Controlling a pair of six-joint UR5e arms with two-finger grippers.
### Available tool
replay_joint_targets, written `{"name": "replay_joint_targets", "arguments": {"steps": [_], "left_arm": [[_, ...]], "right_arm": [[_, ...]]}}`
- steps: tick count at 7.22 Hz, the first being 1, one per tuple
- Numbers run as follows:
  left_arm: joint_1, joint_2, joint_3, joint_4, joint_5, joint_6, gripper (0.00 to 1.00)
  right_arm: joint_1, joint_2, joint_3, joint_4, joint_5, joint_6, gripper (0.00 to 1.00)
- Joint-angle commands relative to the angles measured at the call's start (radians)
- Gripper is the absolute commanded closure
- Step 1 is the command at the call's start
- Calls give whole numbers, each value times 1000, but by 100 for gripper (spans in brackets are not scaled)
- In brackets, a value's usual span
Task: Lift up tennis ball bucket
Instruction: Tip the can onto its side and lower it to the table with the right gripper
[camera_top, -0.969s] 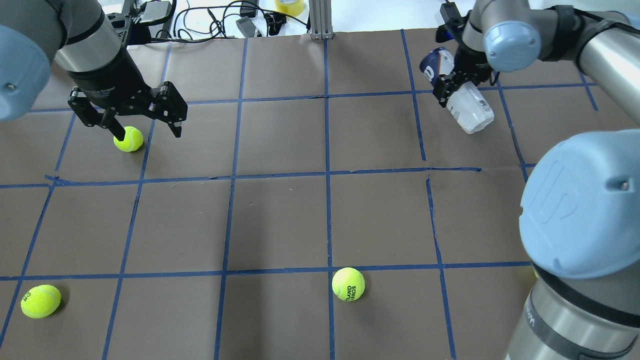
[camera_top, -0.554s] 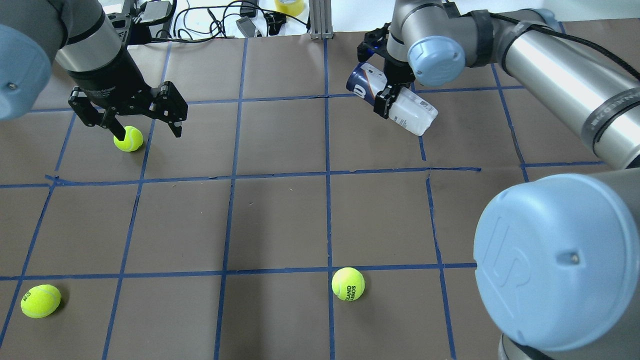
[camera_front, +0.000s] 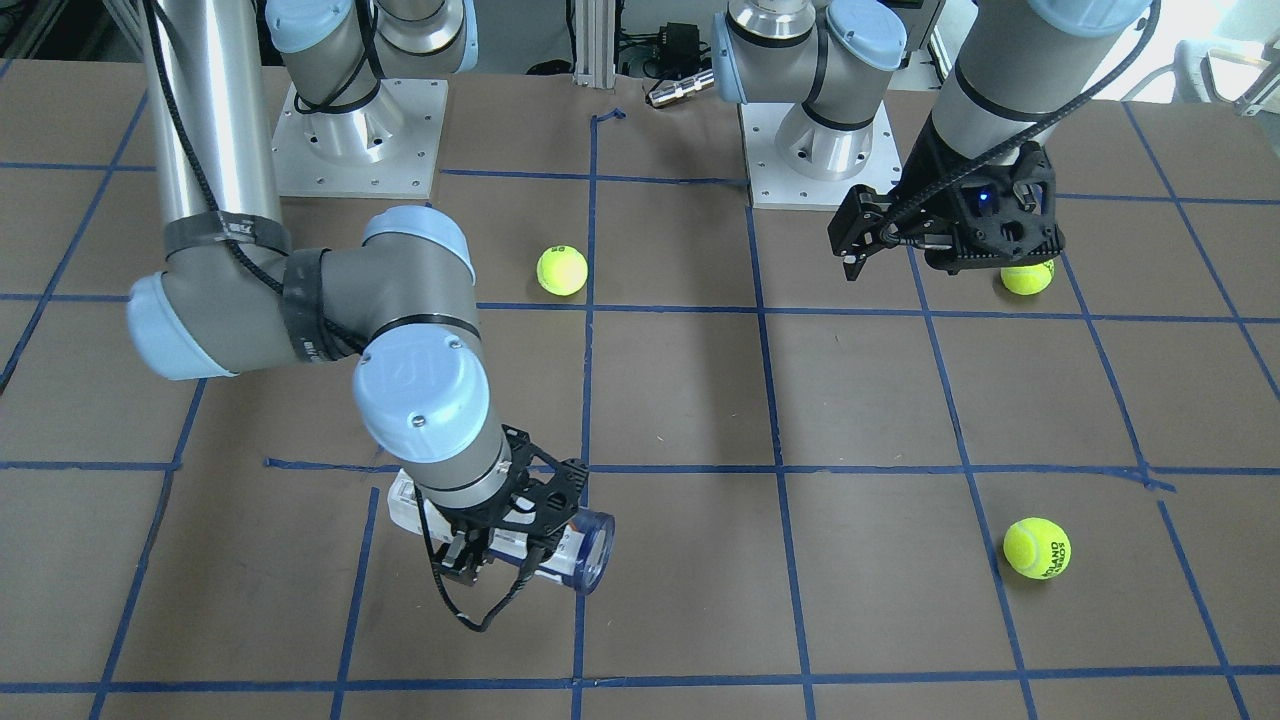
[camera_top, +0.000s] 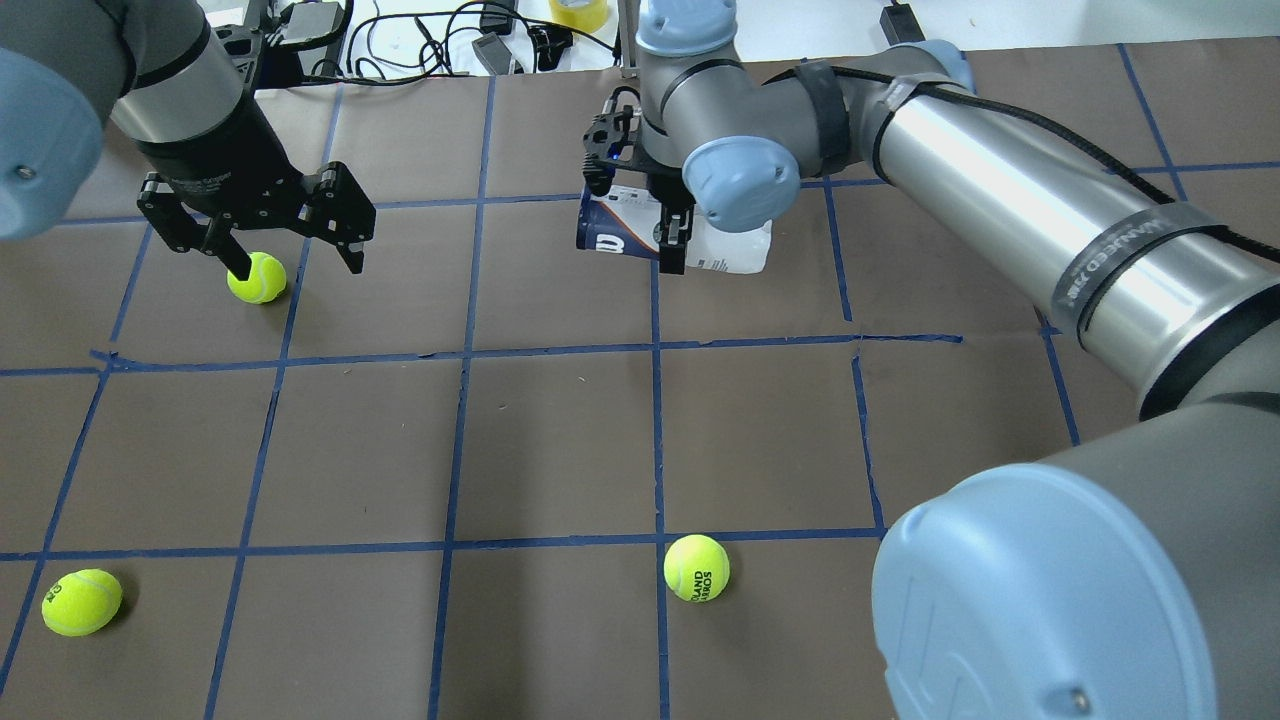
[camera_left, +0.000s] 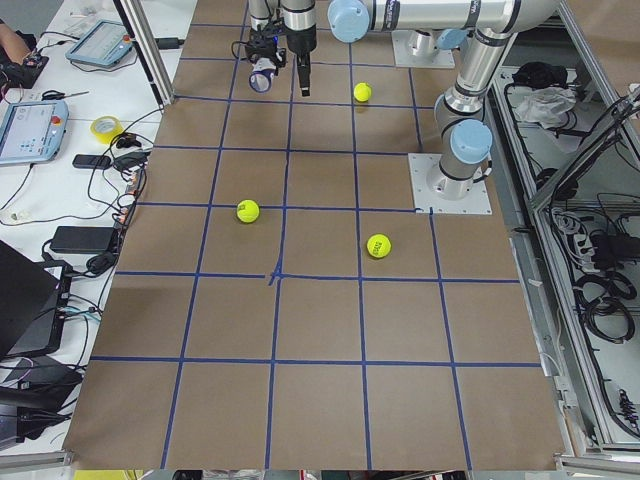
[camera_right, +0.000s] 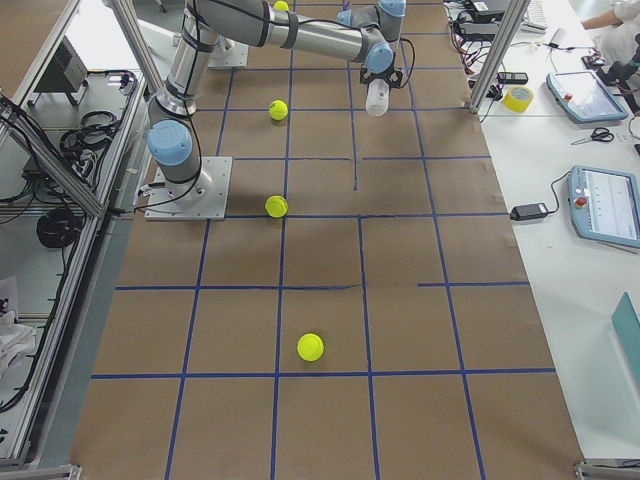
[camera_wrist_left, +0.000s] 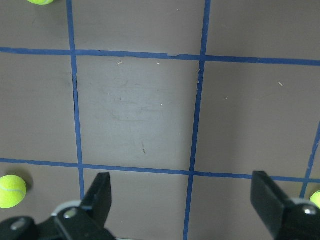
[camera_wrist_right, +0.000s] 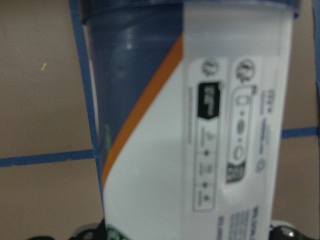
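The tennis ball bucket (camera_top: 612, 234) is a clear tube with a white label and a navy end. It lies level in my right gripper (camera_top: 648, 215), which is shut across its middle and holds it over the far centre of the table. It also shows in the front view (camera_front: 575, 545) and fills the right wrist view (camera_wrist_right: 200, 125). My left gripper (camera_top: 296, 258) is open and empty, hovering at the far left. One of its fingers is high above a tennis ball (camera_top: 257, 277). The left wrist view shows its fingers (camera_wrist_left: 100, 195) wide apart over bare paper.
Two more tennis balls lie near the robot, one centre (camera_top: 696, 568) and one left (camera_top: 81, 602). Cables, a yellow tape roll (camera_top: 578, 12) and an aluminium post (camera_top: 640, 40) line the far edge. Brown paper with blue tape lines (camera_top: 560, 350) covers the table.
My right arm has swung the tube from the far right to the far centre, and the tube has turned from tilted to level. The left arm and the balls have not moved.
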Motion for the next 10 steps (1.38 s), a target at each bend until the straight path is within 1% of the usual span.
{"name": "replay_joint_targets", "arguments": {"steps": [1,3,4,5,6,7,8,9,10], "left_arm": [[6,0,4,2,0,1,0],[7,2,4,2,0,1,0],[6,2,4,2,-2,1,0],[6,2,4,3,-2,1,0],[6,2,4,2,-2,1,0],[6,2,4,2,-2,1,0],[6,2,2,2,0,1,0],[6,2,2,2,-2,1,0],[6,2,4,3,-2,-1,0]], "right_arm": [[56,14,67,-130,1,-134,27],[59,40,143,-244,2,-124,27],[76,52,160,-310,2,-60,27],[96,52,160,-304,-1,-42,27],[104,49,160,-300,-8,35,27],[105,49,160,-295,-10,39,27],[105,51,163,-297,-10,57,16],[107,49,163,-298,-10,111,8],[107,45,163,-297,-8,117,0]]}}
